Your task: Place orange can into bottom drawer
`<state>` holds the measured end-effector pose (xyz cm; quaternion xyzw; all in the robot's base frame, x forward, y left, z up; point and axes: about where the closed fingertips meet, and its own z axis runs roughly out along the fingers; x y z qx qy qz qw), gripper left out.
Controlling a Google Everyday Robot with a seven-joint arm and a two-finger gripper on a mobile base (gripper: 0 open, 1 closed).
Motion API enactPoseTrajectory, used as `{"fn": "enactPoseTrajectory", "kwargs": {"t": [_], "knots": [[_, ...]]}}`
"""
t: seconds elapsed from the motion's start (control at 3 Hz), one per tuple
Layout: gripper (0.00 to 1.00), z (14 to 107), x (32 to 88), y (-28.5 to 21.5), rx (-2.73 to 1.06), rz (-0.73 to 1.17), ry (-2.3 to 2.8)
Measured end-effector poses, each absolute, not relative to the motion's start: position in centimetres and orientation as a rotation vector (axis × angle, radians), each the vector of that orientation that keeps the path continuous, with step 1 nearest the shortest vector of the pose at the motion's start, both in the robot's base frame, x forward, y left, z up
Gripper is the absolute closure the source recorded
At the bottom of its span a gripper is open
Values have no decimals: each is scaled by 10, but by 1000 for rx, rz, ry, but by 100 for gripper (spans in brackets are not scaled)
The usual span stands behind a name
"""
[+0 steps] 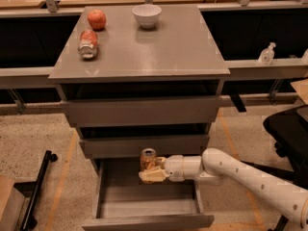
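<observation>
The orange can (pixel 147 158) stands upright, orange-gold with a silver top rim, held over the back of the open bottom drawer (pixel 144 221). My gripper (pixel 152 171) reaches in from the right on a white arm and is shut on the can's lower half. The can sits just below the front of the middle drawer. The drawer's grey floor shows bare in front of the can. Whether the can rests on the drawer floor or hangs just above it cannot be told.
On the cabinet top (pixel 183 57) lie a dented red can (pixel 88 44) on its side, a red apple (pixel 96 19) and a white bowl (pixel 147 15). A black chair (pixel 288 129) stands at the right. A black bar (pixel 38 186) lies on the floor at the left.
</observation>
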<state>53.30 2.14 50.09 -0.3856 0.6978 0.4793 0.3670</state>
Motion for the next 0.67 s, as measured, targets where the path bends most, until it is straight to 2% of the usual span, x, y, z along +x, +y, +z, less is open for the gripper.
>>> {"fn": "enactPoseTrajectory", "kwargs": {"t": [0.67], "knots": [[100, 413, 549, 50, -957, 1319, 1768]]}}
